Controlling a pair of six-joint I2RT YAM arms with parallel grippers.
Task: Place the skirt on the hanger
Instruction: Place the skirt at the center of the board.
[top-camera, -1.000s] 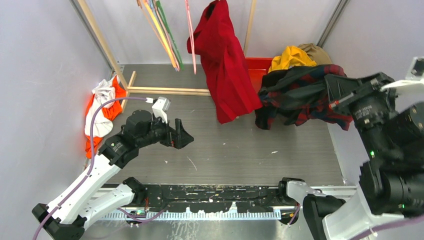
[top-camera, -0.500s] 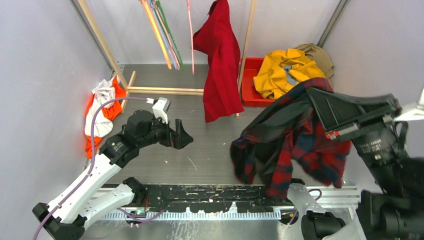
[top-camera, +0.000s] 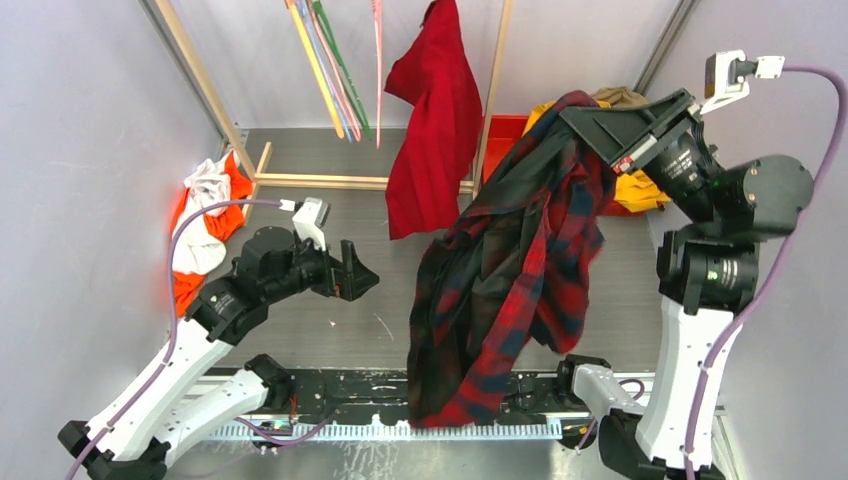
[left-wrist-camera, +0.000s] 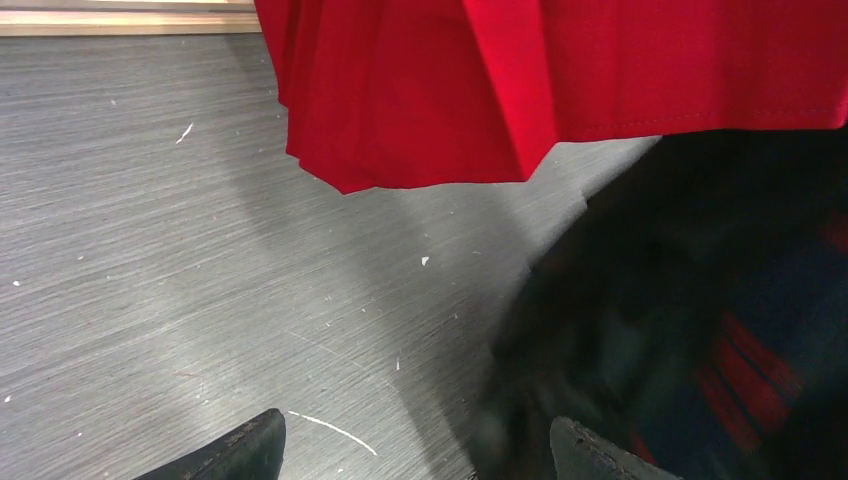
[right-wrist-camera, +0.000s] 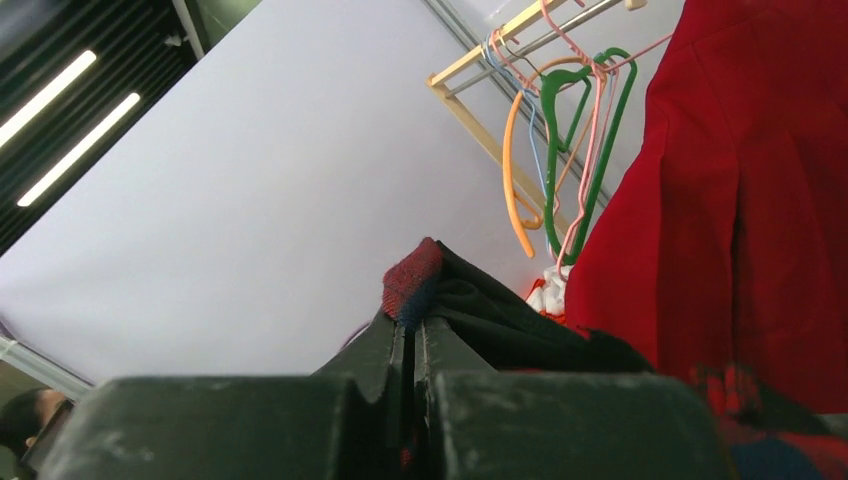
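Raised from the right-hand pile (top-camera: 640, 188) and swung to mid-table, the plaid shirt (top-camera: 510, 270) dangles from the right gripper's (right-wrist-camera: 410, 325) clamped fingers, while the red skirt (top-camera: 430, 130) hangs at the rack (top-camera: 497, 70), hanger hidden, apparently already placed, and the left gripper (left-wrist-camera: 415, 455) waits wide open.

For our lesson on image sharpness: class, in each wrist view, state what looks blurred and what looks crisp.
Left wrist view: the plaid shirt is smeared, the skirt crisp. Right wrist view: the right pincer, close to the lens, is soft, the hangers beyond sharp.
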